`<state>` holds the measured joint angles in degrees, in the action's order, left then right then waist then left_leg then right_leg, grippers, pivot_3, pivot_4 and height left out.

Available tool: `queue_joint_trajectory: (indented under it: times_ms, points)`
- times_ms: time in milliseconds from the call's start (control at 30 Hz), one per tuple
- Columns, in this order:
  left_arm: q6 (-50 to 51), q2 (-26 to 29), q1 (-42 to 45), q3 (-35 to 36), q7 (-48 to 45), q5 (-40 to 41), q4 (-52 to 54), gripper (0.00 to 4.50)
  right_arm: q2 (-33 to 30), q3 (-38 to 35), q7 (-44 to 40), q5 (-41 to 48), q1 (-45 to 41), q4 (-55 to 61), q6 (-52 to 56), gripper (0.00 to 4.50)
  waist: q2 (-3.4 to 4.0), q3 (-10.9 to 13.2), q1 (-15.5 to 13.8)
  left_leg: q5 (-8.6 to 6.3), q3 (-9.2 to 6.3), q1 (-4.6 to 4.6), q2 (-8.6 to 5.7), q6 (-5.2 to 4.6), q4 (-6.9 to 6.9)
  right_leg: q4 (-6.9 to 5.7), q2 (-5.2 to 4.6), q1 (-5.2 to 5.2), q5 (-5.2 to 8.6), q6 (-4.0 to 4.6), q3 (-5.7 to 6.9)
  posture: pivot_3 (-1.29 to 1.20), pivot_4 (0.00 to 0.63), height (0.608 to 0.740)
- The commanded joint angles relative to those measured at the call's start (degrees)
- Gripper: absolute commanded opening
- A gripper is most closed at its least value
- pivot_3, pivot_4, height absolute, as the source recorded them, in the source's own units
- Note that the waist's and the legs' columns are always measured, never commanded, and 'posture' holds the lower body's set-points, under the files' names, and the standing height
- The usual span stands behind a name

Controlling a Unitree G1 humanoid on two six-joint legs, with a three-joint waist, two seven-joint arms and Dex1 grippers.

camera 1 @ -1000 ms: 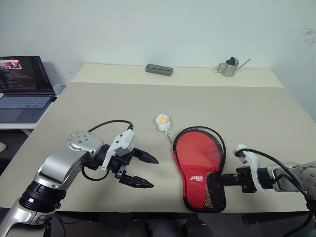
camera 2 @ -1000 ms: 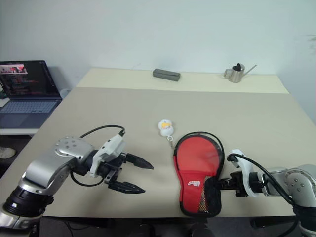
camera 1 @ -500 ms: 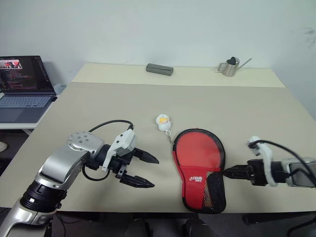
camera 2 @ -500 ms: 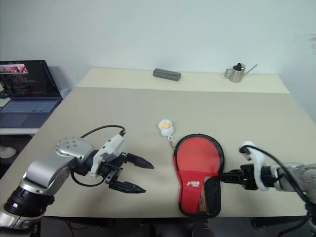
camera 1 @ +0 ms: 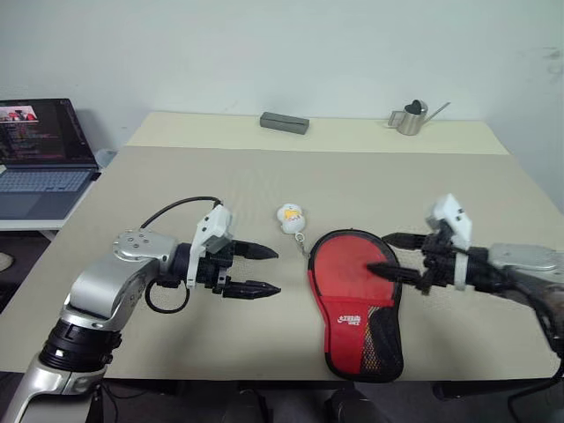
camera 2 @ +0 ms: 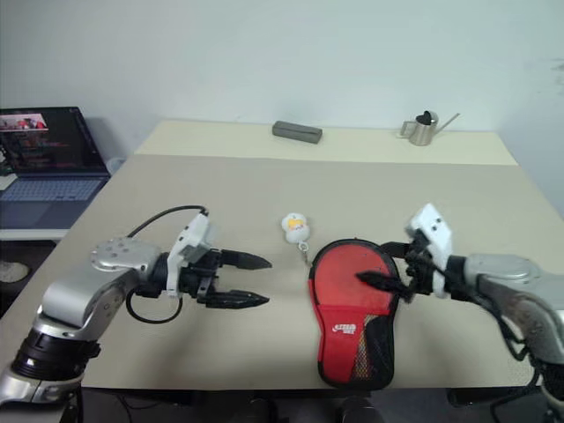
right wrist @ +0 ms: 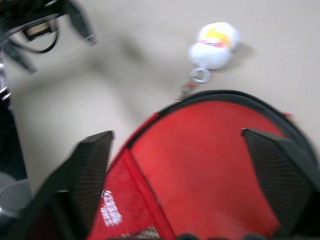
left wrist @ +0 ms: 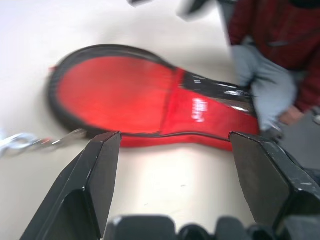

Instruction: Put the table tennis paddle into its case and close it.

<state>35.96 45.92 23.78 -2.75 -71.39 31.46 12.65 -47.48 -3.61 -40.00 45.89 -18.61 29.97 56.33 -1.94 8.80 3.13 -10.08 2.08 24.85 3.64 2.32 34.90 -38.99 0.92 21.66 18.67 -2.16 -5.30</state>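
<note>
The case (camera 1: 356,295) lies flat on the table, red side up, with its black mesh pocket at the near end. Its white-yellow zipper charm (camera 1: 290,217) rests on the table just beyond the case's round end. The table tennis paddle is hidden. My right gripper (camera 1: 379,254) hovers open over the round part of the case with nothing between its fingers. To the left of the case, my left gripper (camera 1: 275,270) is open and empty, pointing at it. In the left wrist view the case (left wrist: 125,95) stretches across, beyond the two fingers (left wrist: 95,185).
A laptop (camera 1: 44,150) sits on a side desk at the far left. A grey box (camera 1: 284,123) and a metal watering can (camera 1: 410,119) stand at the table's far edge. A person in a red top (left wrist: 280,35) is at the table's near side.
My right gripper has left the case's near end, opened, risen and swung left over the round part. The case's cover has dropped flat. My left gripper has edged forward and turned toward the case.
</note>
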Motion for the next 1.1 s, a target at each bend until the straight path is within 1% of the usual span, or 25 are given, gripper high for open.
queue_joint_trajectory:
  times_ms: [33,167,367,400,500,667,767,967,1033,1100]
  points:
    - [0.32,0.67,-0.57,3.12,2.58,0.22,-0.47,3.76,1.48,3.70,-2.05,-3.75,-1.06,-0.34,-5.09,4.48,0.00,0.00,0.04,0.00,0.00,-0.01,0.01,0.00,0.00,-0.02,0.00,0.00,0.00,0.00,0.00,0.00,0.150,0.740]
    - [-0.46,1.05,0.17,4.99,6.20,-1.70,-4.77,3.76,5.82,8.66,-2.68,-9.02,-2.75,-5.52,-10.18,4.48,0.00,0.00,0.12,0.01,-0.03,-0.03,0.01,0.00,0.04,-0.06,0.03,-0.01,-0.01,0.01,0.03,0.00,0.150,0.740]
    - [-0.64,0.98,1.92,6.21,7.55,-1.51,-7.76,3.76,12.54,13.26,-1.93,-15.33,-3.70,-11.77,-15.37,4.48,-0.01,0.02,-0.08,0.00,-0.01,-0.02,-0.01,0.00,0.04,-0.07,0.02,0.00,-0.06,0.10,0.05,0.00,0.150,0.740]
    - [-0.86,1.20,2.25,5.95,7.36,-1.84,-8.26,3.76,13.68,13.93,-1.82,-16.83,-3.53,-13.63,-16.92,4.48,-0.01,0.02,-0.13,0.00,0.01,-0.01,-0.01,0.00,0.03,-0.07,0.02,0.01,-0.14,0.23,0.06,0.00,0.150,0.740]
    - [-1.35,1.21,3.29,5.40,7.12,-2.66,-9.84,3.76,16.11,14.95,-1.61,-20.04,-2.81,-17.93,-20.03,4.48,-0.01,0.02,-0.21,0.00,0.01,-0.01,-0.03,0.01,0.03,-0.08,0.02,0.01,-0.14,0.24,0.16,0.00,0.150,0.740]
    - [-1.73,-0.53,6.49,2.90,8.26,-5.49,-13.10,3.76,18.04,17.23,-2.26,-24.95,-1.66,-24.05,-23.96,4.48,-0.01,0.02,-0.37,0.01,0.01,-0.02,-0.04,0.01,0.05,-0.10,0.02,0.00,-0.15,0.26,0.21,0.00,0.150,0.740]
    - [-2.00,-4.99,11.20,0.96,13.74,-9.08,-17.54,3.76,18.35,18.33,-2.61,-28.79,-0.91,-28.17,-28.18,4.48,-0.03,0.00,-0.61,0.01,0.00,-0.06,-0.06,0.01,0.08,-0.11,0.02,-0.08,-0.16,0.25,0.24,0.00,0.150,0.740]
    - [0.06,-12.43,18.29,-1.09,23.20,-14.54,-26.25,3.76,19.75,17.68,-3.16,-29.77,0.17,-28.82,-28.80,4.48,-0.07,-0.03,-0.95,0.01,-0.05,-0.13,-0.04,0.01,0.22,-0.13,0.04,-0.23,-0.20,0.18,0.29,0.00,0.150,0.740]
    - [1.09,-13.96,19.55,-1.00,24.14,-14.78,-28.07,3.76,20.22,17.68,-3.14,-29.85,0.40,-28.55,-28.59,4.48,-0.09,-0.04,-0.91,0.01,-0.06,-0.13,-0.04,0.01,0.22,-0.13,0.05,-0.24,-0.21,0.17,0.29,0.00,0.150,0.740]
    - [1.79,-14.59,20.18,-1.18,24.23,-15.15,-29.00,4.10,20.63,17.73,-3.09,-29.94,0.50,-28.35,-28.36,4.50,-0.09,-0.04,-0.82,0.01,-0.06,-0.13,-0.04,0.01,0.22,-0.13,0.06,-0.23,-0.21,0.18,0.28,0.00,0.150,0.740]
